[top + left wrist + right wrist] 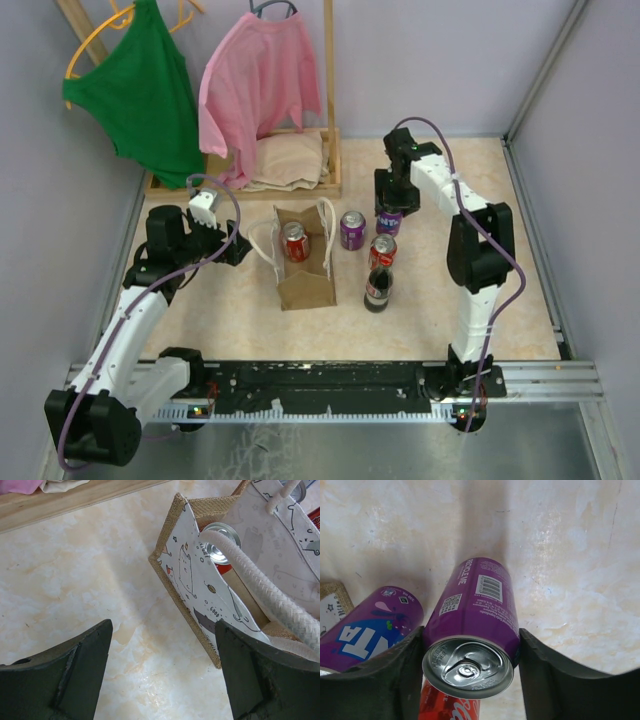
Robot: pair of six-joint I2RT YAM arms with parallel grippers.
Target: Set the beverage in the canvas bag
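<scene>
The right gripper (470, 632) is clamping a purple can (472, 605), its two fingers pressing on the can's opposite sides just below the silver top. I cannot tell whether the can's base is resting on the table (570, 555) or hanging just off it. A second purple can (370, 625) is standing just beside it, and a loose red can (445, 705) is showing close by on the near side. Further out, the canvas bag (305, 270) is standing upright with its mouth open, and a bagged red can (296, 242) is already sitting inside. At the bag's left side the left gripper (164, 630) is hovering with its fingers wide apart and gripping nothing, while a white rope handle (270, 595) is showing beyond its right finger. The step in hand looks like the pick-up of the beverage. The next move is probably calling for a straight lift clear of the neighbouring cans, a carry over to the bag, and a lowering into the free space beside the can inside, keeping off the handles.
</scene>
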